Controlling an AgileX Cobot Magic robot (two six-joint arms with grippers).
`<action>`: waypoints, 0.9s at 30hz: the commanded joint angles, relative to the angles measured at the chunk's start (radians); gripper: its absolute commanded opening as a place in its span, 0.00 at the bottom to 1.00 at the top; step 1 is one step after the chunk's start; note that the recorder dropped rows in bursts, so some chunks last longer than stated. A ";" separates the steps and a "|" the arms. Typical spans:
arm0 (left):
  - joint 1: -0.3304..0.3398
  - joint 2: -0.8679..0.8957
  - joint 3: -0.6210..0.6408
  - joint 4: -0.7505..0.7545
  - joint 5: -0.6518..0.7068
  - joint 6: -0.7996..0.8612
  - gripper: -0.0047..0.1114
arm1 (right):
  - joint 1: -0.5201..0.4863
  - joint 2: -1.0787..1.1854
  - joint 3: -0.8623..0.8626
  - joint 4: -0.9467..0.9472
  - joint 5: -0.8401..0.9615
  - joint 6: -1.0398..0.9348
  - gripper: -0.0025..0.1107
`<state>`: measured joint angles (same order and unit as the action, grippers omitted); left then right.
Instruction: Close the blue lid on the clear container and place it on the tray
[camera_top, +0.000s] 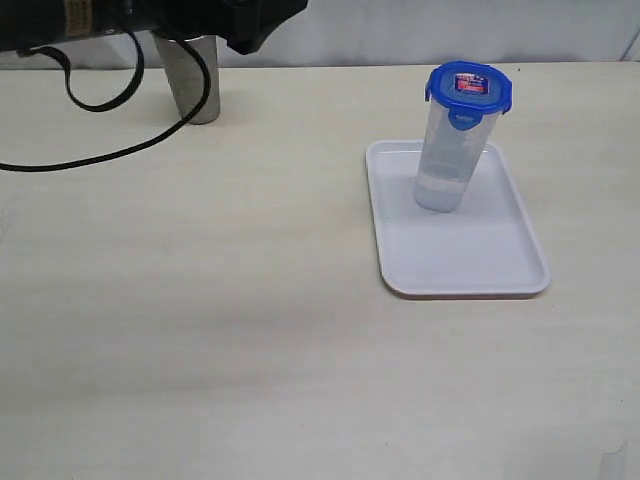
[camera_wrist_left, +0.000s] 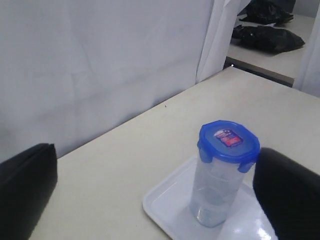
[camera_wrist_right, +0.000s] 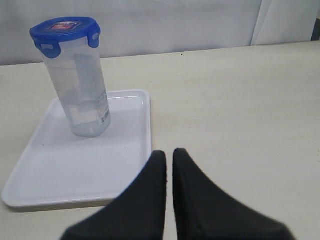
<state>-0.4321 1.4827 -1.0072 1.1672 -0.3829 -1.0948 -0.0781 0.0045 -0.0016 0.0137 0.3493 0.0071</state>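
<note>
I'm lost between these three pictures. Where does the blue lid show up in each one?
Exterior view: upper right of the picture, the blue lid caps the clear container standing on the tray.
Left wrist view: the lid shows framed by the open left tool.
Right wrist view: the lid sits beyond the shut right tool's tips.
Shared landmark: the white tray under the container.
</note>
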 joint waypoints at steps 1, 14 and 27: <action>0.001 -0.112 0.057 -0.008 0.026 -0.001 0.95 | -0.004 -0.004 0.002 0.000 -0.004 -0.007 0.06; 0.001 -0.584 0.327 -0.008 0.123 -0.009 0.95 | -0.004 -0.004 0.002 0.000 -0.004 -0.007 0.06; 0.001 -0.986 0.519 -0.008 0.228 -0.040 0.95 | -0.004 -0.004 0.002 0.000 -0.004 -0.007 0.06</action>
<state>-0.4321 0.5358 -0.5050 1.1656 -0.1636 -1.1244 -0.0781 0.0045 -0.0016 0.0137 0.3493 0.0071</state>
